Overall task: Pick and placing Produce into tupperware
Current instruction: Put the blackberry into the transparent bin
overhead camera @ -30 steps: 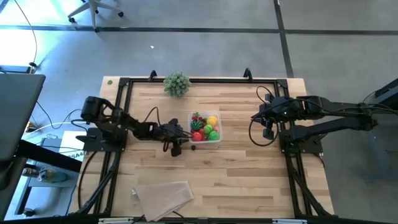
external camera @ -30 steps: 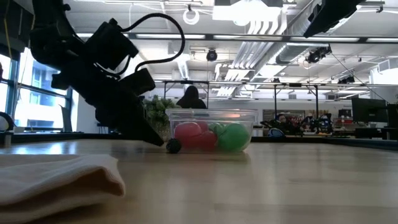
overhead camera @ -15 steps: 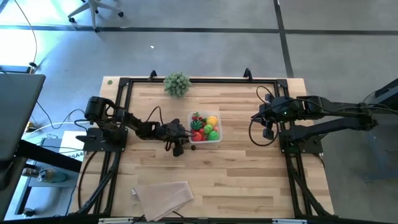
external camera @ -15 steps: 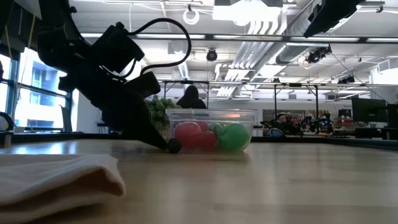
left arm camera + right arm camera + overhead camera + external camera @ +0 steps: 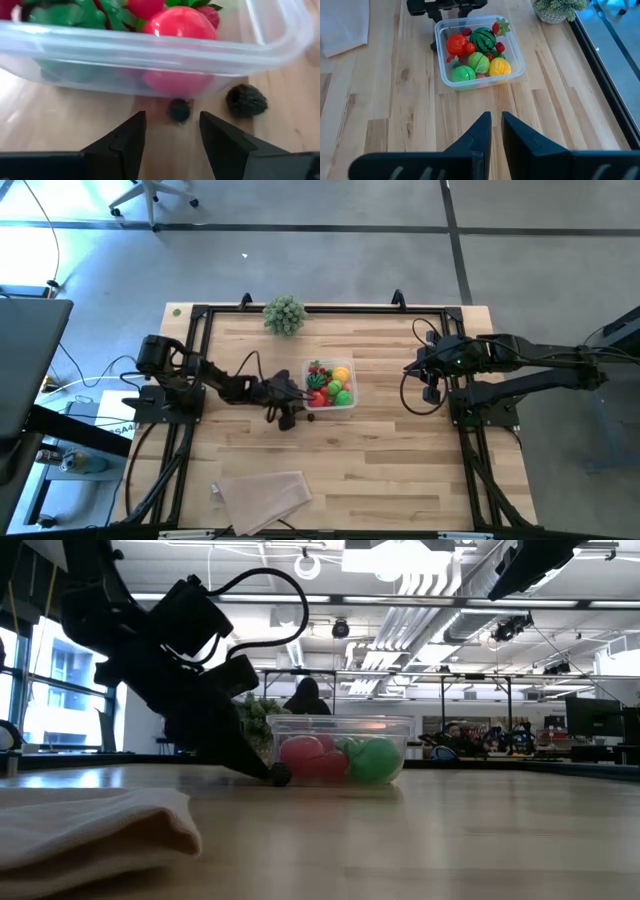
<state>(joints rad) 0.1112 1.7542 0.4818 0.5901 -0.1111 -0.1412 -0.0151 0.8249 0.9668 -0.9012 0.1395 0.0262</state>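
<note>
**Left gripper slides in on the loose berry and parts its fingers**

Closer now than a second ago, the left gripper (image 5: 170, 131) has pushed up to the near-left corner of the tupperware (image 5: 329, 387) and its fingers have spread apart, tips down at the table top. Between them in the left wrist view sits one small dark berry (image 5: 178, 109), on the wood and touching the container's wall, and nothing is clamped. Just beside it lies a second dark, bumpy berry (image 5: 245, 100), also on the table outside the box. In the low view one dark ball (image 5: 280, 774) shows right at the finger tips.

Count inside the clear tub, from the right wrist view: one striped watermelon ball (image 5: 482, 38), one red tomato (image 5: 455, 44), two green pieces (image 5: 463, 74), one yellow piece (image 5: 499, 66), plus a few small red bits that I cannot count surely.

Over on the right the right gripper (image 5: 495, 126) hangs well apart from the tub, fingers pressed nearly together, empty. One plant (image 5: 284, 314) stands at the far edge, one folded cloth (image 5: 263, 497) lies at the near edge, on the table (image 5: 400, 450).
</note>
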